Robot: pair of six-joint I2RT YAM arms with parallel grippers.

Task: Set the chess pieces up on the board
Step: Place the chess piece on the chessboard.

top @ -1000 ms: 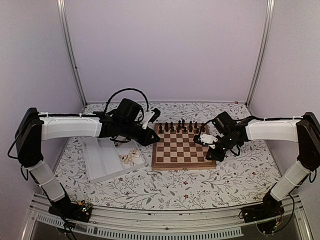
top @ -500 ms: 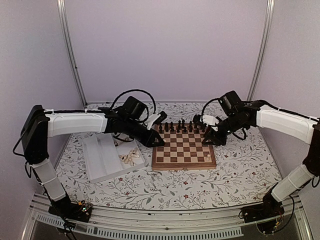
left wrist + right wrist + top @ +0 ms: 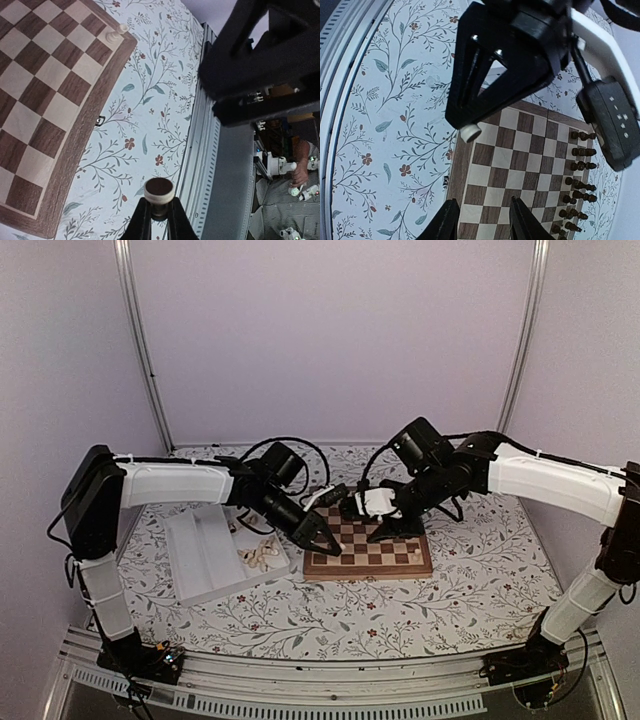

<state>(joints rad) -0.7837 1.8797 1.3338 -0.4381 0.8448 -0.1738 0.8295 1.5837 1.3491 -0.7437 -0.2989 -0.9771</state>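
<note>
At the left, the white tray (image 3: pixel 205 555) lies on the bench (image 3: pixel 480 590), with a small heap of cream pieces (image 3: pixel 262 557) at its 3 o'clock end. Next, the left fingers (image 3: pixel 327 543) are clenched on one cream piece (image 3: pixel 159 190), which sits right at their tips above the board's (image 3: pixel 395 552) left edge. One cream pawn (image 3: pixel 116 35) stands on the board's near right corner. The dark pieces (image 3: pixel 577 180) stand along the far rows. The right fingers (image 3: pixel 481 215) are released, holding nothing, over the board; the held piece is at their 9 o'clock, well apart.
</note>
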